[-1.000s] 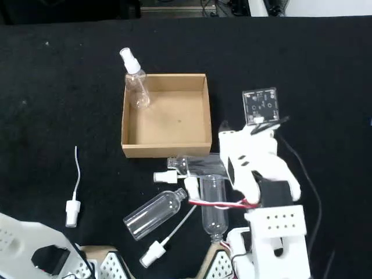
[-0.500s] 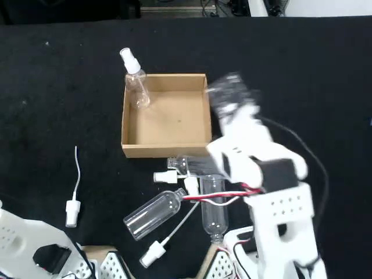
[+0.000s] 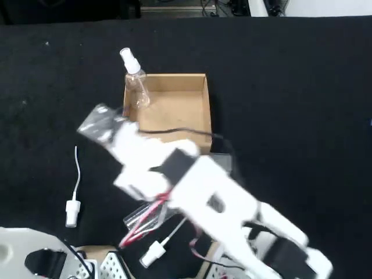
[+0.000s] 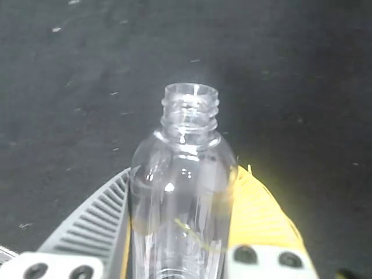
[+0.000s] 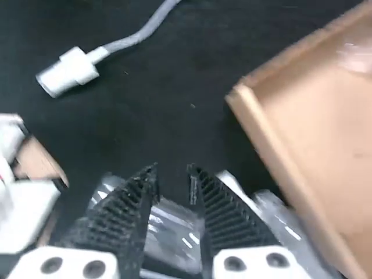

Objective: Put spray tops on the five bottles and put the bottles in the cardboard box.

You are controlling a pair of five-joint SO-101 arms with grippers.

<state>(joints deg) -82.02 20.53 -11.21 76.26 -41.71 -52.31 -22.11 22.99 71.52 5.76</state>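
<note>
In the left wrist view a clear bottle (image 4: 183, 192) with no top stands between the fingers of my left gripper (image 4: 183, 174), which is shut on it. My right gripper (image 5: 173, 171) is open by a narrow gap, with nothing between its fingers. It hovers over a clear bottle (image 5: 172, 229) lying beside the cardboard box (image 5: 302, 128). In the high view the right arm (image 3: 203, 192) stretches leftward in front of the box (image 3: 174, 110) and hides the bottles there. One bottle with a spray top (image 3: 135, 81) leans at the box's far left corner.
A spray top with a long tube (image 3: 72, 212) lies left of the arm, also in the right wrist view as a spray top (image 5: 70, 71). Another spray top (image 3: 154, 253) lies near the front edge. A clear bottle (image 3: 138, 220) pokes out under the arm.
The right arm has swung from the right of the box across to the left front, now covering the bottles that lay in front of the box.
</note>
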